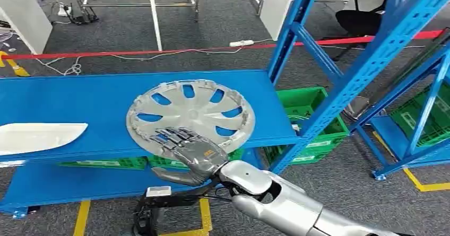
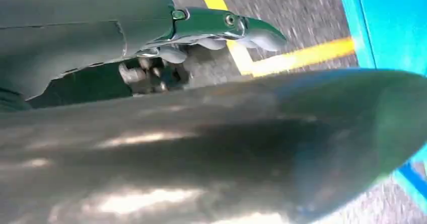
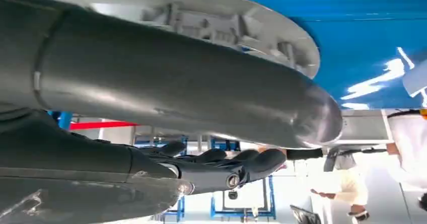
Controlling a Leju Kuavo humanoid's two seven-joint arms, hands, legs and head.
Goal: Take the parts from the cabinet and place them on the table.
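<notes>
- Head view is showing the silver hubcap (image 1: 190,116) lying flat on the blue shelf (image 1: 63,98) of the cabinet rack, near edge poking a bit past the shelf front. I'm guessing that overhang is what's making it grabbable at all, since a flat disc gives nothing to pinch otherwise.
- right hand (image 1: 185,148) is reaching in at that near rim, fingers lying over the top face and thumb not yet underneath, so it's looking like it's not clamping on the edge yet.
- Right wrist view is backing that up: the hubcap's ribbed side (image 3: 211,22) is sitting just beyond the thumb (image 3: 176,83), dark fingers (image 3: 226,163) on the other side.
- left hand (image 2: 211,32) is hanging low over the floor's yellow tape (image 2: 297,58), fingers loosely curled, holding nothing.
- White panel (image 1: 40,137) is sitting at the shelf's left end, well apart.
</notes>
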